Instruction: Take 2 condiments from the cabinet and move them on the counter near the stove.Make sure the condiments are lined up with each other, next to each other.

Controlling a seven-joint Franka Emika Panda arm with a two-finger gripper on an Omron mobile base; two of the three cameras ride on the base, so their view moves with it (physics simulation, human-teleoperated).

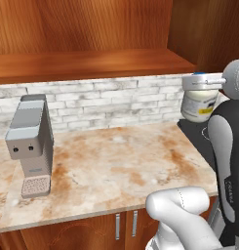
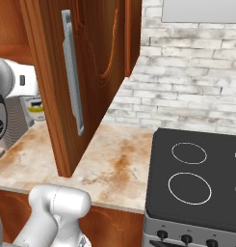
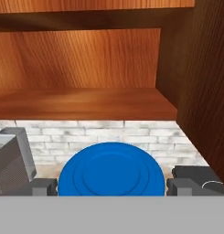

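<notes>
White jar (image 1: 199, 100) pinched in the wide-spread claw (image 3: 112, 186), held above the surface (image 1: 116, 161) by the stove (image 2: 196, 178); placing and shaker left.

A whitewashed brick wall (image 1: 111, 105) runs behind. A grey coffee machine (image 1: 30, 144) stands at the left. Below are wooden cabinet doors with silver handles. An open wooden door (image 2: 76, 82) carries a long grey handle (image 2: 72, 72).
</notes>
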